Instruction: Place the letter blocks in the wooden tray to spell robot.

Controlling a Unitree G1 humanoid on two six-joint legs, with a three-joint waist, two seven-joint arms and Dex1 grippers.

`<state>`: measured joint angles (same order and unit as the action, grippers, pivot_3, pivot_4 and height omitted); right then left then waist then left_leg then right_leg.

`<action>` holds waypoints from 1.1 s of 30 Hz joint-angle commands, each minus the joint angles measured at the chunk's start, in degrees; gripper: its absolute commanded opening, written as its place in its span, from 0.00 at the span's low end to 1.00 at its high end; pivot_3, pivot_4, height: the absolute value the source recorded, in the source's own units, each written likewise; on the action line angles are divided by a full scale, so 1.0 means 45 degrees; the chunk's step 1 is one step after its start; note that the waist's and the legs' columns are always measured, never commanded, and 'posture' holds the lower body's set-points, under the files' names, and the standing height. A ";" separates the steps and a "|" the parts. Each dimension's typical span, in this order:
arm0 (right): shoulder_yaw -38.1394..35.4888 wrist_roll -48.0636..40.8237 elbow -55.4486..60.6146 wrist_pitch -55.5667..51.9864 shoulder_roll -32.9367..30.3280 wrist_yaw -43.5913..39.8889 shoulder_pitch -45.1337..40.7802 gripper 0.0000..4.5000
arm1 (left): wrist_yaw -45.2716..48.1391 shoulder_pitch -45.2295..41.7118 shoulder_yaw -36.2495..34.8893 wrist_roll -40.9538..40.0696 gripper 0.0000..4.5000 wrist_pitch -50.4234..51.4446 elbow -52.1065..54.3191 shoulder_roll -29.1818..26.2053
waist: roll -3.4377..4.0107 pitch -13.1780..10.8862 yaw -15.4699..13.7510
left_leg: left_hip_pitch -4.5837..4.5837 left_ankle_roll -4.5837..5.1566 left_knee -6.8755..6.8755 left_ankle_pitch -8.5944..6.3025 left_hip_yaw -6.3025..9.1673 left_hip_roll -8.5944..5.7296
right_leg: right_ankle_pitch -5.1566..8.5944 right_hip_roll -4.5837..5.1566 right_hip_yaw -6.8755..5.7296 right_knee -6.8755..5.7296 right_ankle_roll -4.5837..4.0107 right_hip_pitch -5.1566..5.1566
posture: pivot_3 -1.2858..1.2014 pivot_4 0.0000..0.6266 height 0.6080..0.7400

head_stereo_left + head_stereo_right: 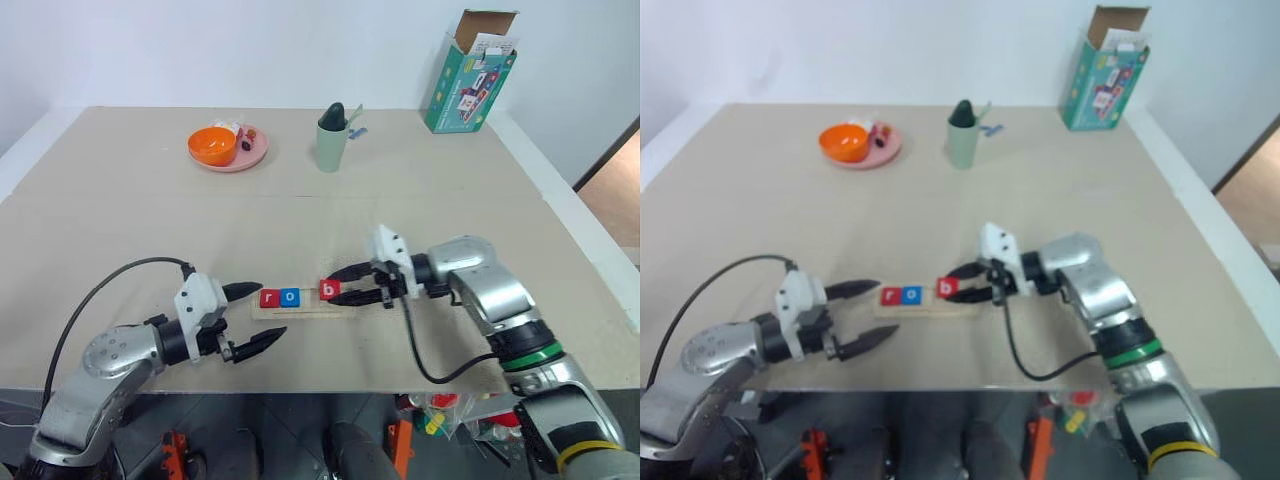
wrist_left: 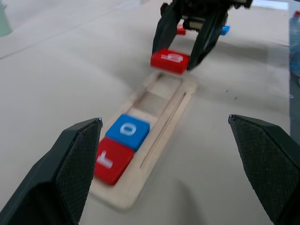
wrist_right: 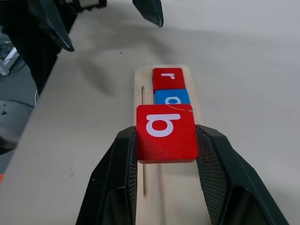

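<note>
Pale wood forms the wooden tray (image 1: pixel 300 306), which lies on the bench (image 1: pixel 150 230) near its front edge, between the two grippers. Two of the letter blocks sit in its slot at the end nearer the left gripper (image 1: pixel 252 318): the red r block (image 1: pixel 269 297) at the very end and the blue o block (image 1: pixel 290 297) touching it. The right gripper (image 3: pixel 164 140) has its jaws closed on the red b block (image 1: pixel 329 290), one finger on each side edge, holding it above the tray just beside the blue o, with the letter facing up. The left gripper hovers by the tray's r end with its jaws spread wide and nothing between them. Behind the right gripper, another red block (image 2: pixel 180 30) and another blue block (image 2: pixel 225 30) lie on the bench, their letters too small to read.
</note>
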<state>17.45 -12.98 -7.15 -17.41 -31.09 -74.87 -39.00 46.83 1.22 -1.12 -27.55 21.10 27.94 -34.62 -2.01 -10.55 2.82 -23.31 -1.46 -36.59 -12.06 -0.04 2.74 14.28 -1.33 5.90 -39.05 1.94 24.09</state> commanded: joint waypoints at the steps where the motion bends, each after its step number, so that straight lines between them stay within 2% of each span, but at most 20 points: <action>1: 0.0192 0.0499 -0.0237 0.0218 0.0247 0.0287 -0.0510 0.27 | -0.0065 0.0098 -0.0437 -0.0094 1.00 -0.0321 0.0228 0.0000 | -0.0001 0.0000 -0.0013 | -0.0003 -0.0001 -0.0001 0.0000 0.0000 -0.0001 | 0.0000 0.0001 -0.0002 0.0001 0.0001 0.0000 | 0.52 0.24 1.00; 10: 0.0644 0.1411 -0.1665 0.0483 0.0963 0.0568 -0.1210 0.27 | -0.0142 0.0307 -0.0494 0.0153 1.00 -0.0640 0.0112 -0.0009 | 0.0000 0.0000 -0.0007 | -0.0004 -0.0003 0.0003 0.0001 0.0000 0.0001 | -0.0002 -0.0001 -0.0005 0.0000 -0.0008 0.0008 | 0.52 0.24 1.00; 33: 0.0886 0.1832 -0.1803 0.0428 0.1381 0.0347 -0.1053 0.27 | -0.0379 0.0054 -0.0206 0.0212 1.00 -0.0433 0.0343 -0.0006 | 0.0000 0.0000 -0.0005 | -0.0005 -0.0004 0.0007 0.0001 0.0000 0.0003 | -0.0001 -0.0003 -0.0005 0.0000 -0.0008 0.0012 | 0.52 0.24 1.00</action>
<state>21.65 -4.75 -15.53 -16.22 -25.14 -73.40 -43.18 45.39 2.04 -2.02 -26.38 19.17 27.64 -34.58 -2.01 -10.55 2.79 -23.33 -1.48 -36.56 -12.05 -0.05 2.75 14.27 -1.35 5.88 -39.04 1.90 24.14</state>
